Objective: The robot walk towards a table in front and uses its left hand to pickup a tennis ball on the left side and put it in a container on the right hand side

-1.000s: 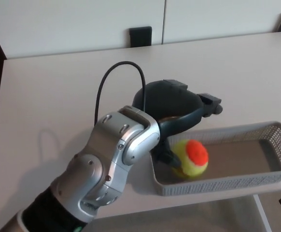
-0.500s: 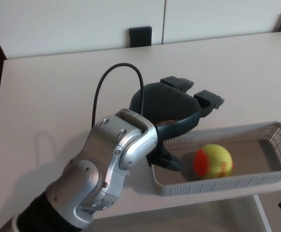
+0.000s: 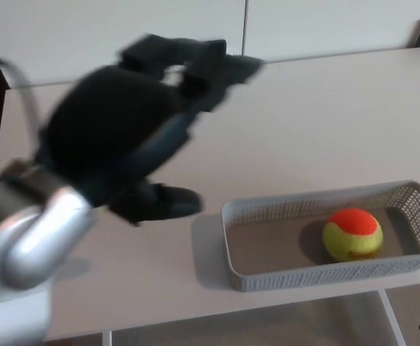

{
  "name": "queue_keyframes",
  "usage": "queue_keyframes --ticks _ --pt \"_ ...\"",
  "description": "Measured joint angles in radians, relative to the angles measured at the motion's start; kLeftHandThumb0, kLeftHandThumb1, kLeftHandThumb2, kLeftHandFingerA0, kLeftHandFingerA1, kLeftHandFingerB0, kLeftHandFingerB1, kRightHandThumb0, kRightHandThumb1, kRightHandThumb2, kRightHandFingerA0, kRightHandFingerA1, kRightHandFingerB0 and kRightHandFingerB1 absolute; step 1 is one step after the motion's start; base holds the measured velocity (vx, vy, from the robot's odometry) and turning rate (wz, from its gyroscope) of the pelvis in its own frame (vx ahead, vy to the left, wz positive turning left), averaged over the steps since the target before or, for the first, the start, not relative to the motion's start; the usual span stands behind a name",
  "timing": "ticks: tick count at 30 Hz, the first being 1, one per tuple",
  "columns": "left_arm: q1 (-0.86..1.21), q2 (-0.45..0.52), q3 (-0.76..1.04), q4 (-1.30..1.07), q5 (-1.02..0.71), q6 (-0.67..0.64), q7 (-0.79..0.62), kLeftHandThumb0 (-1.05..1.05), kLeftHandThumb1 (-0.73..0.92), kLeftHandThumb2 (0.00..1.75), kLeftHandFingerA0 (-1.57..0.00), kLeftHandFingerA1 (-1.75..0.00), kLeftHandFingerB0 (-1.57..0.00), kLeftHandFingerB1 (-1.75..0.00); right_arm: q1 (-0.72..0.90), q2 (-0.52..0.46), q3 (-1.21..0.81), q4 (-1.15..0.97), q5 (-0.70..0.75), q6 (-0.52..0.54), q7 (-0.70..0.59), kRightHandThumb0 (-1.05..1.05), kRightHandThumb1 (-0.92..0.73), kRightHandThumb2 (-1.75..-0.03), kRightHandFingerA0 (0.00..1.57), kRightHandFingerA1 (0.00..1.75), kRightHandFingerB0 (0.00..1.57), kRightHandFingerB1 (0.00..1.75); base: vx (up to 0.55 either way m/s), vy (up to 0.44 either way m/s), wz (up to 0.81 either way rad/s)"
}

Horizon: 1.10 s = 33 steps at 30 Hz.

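On the head view, the tennis ball (image 3: 352, 234) lay inside the container (image 3: 318, 276), toward its right end and resting on the tray floor. The container sat at the near right of the worktop (image 3: 340, 122). My left hand (image 3: 130, 137) hung above the worktop, to the left of the container and apart from it. It was released, with its fingers (image 3: 213, 61) spread toward the far side and nothing held in them. The hand was heavily blurred, so I judged it was in motion.

A dark sliver showed at the near right corner. It may have been my right hand, but I couldn't tell, nor could I tell its state.

I judged the drop done and the retreat to be the step in hand. The next move called only for taking the left arm clear to the left without clipping the container's near-left corner.
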Motion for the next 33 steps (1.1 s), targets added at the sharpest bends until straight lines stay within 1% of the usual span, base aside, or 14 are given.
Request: queue_keyframes --ticks 2,4,9,15,16,19,20,24,25,26,27,30,32,33 --pt "0.044 0.003 0.070 -0.023 -0.034 -0.011 0.002 -0.76 0.55 0.57 -0.08 -0.59 -0.11 -0.41 0.004 0.000 0.003 0.008 -0.001 -0.002 0.000 -0.34 -0.68 -0.60 0.60 0.48 0.48 0.41 0.00 0.000 0.00" --pt "0.092 0.004 0.151 -0.039 -0.072 -0.025 0.003 -0.77 0.55 0.58 -0.11 -0.65 -0.15 -0.52 0.009 0.001 0.005 0.013 -0.001 -0.004 0.000 -0.34 -0.67 -0.59 0.63 0.50 0.47 0.41 0.00 0.000 0.00" --pt "0.206 0.001 0.342 -0.052 -0.153 -0.058 0.007 -0.67 0.55 0.57 -0.16 -0.64 -0.16 -0.49 0.019 0.001 0.007 0.027 -0.001 -0.011 0.000 -0.34 -0.67 -0.59 0.63 0.50 0.47 0.41 0.00 0.000 0.00" --pt "0.400 -0.028 0.594 -0.011 -0.261 -0.137 0.020 -0.64 0.56 0.56 -0.20 -0.63 -0.17 -0.48 0.037 0.002 0.007 0.046 -0.001 -0.020 -0.001 -0.34 -0.67 -0.60 0.63 0.49 0.47 0.41 0.00 0.000 0.00" --pt "0.435 -0.036 0.636 0.003 -0.281 -0.153 0.023 -0.65 0.55 0.57 -0.36 -0.63 -0.36 -0.54 0.041 0.002 0.007 0.049 -0.001 -0.021 -0.001 -0.34 -0.67 -0.59 0.65 0.51 0.49 0.42 0.00 0.000 0.00" --pt "0.537 -0.064 0.720 0.046 -0.333 -0.194 0.026 -0.65 0.55 0.57 -0.36 -0.63 -0.36 -0.54 0.047 0.002 0.007 0.058 -0.001 -0.026 -0.001 -0.34 -0.67 -0.59 0.65 0.51 0.49 0.42 0.00 0.000 0.00" --pt "0.580 -0.078 0.743 0.066 -0.354 -0.209 0.025 -0.59 0.39 0.83 -0.41 -0.67 -0.24 -0.55 0.049 0.002 0.007 0.062 -0.001 -0.029 -0.001 -0.32 -0.66 -0.59 0.66 0.52 0.49 0.43 0.00 0.000 0.00" --pt "0.725 -0.120 0.785 0.160 -0.413 -0.277 0.023 -0.60 0.41 0.84 -0.39 -0.67 -0.23 -0.55 0.059 0.005 0.007 0.078 -0.001 -0.036 -0.001 -0.33 -0.66 -0.59 0.65 0.51 0.49 0.43 0.00 0.000 0.00" --pt "0.749 -0.128 0.788 0.181 -0.422 -0.290 0.023 -0.60 0.58 0.57 -0.41 -0.62 -0.32 -0.49 0.061 0.005 0.007 0.080 -0.001 -0.037 -0.002 -0.34 -0.66 -0.59 0.66 0.53 0.49 0.43 0.00 0.000 0.00" --pt "0.783 -0.138 0.793 0.212 -0.435 -0.309 0.023 -0.60 0.58 0.57 -0.41 -0.62 -0.32 -0.49 0.063 0.006 0.007 0.083 -0.001 -0.039 -0.002 -0.34 -0.66 -0.59 0.66 0.53 0.49 0.43 0.00 0.000 0.00" --pt "0.810 -0.144 0.797 0.240 -0.444 -0.325 0.024 -0.60 0.47 0.90 -0.45 -0.68 -0.27 -0.56 0.066 0.006 0.007 0.085 -0.001 -0.041 -0.002 -0.34 -0.67 -0.59 0.67 0.53 0.48 0.43 0.00 0.000 0.00" --pt "0.865 -0.159 0.803 0.320 -0.457 -0.370 0.032 -0.61 0.51 0.92 -0.44 -0.67 -0.25 -0.55 0.072 0.007 0.007 0.090 -0.001 -0.045 -0.003 -0.34 -0.66 -0.59 0.68 0.54 0.49 0.43 0.00 0.000 0.00" --pt "0.893 -0.169 0.805 0.381 -0.465 -0.401 0.043 -0.61 0.51 0.92 -0.44 -0.67 -0.25 -0.55 0.076 0.008 0.007 0.093 -0.001 -0.049 -0.003 -0.34 -0.66 -0.59 0.68 0.54 0.49 0.43 0.00 0.000 0.00" --pt "0.910 -0.174 0.805 0.430 -0.469 -0.422 0.054 -0.59 0.75 0.62 -0.39 -0.62 -0.28 -0.49 0.078 0.009 0.007 0.096 -0.001 -0.051 -0.004 -0.33 -0.66 -0.59 0.67 0.53 0.50 0.43 0.00 0.000 0.00"
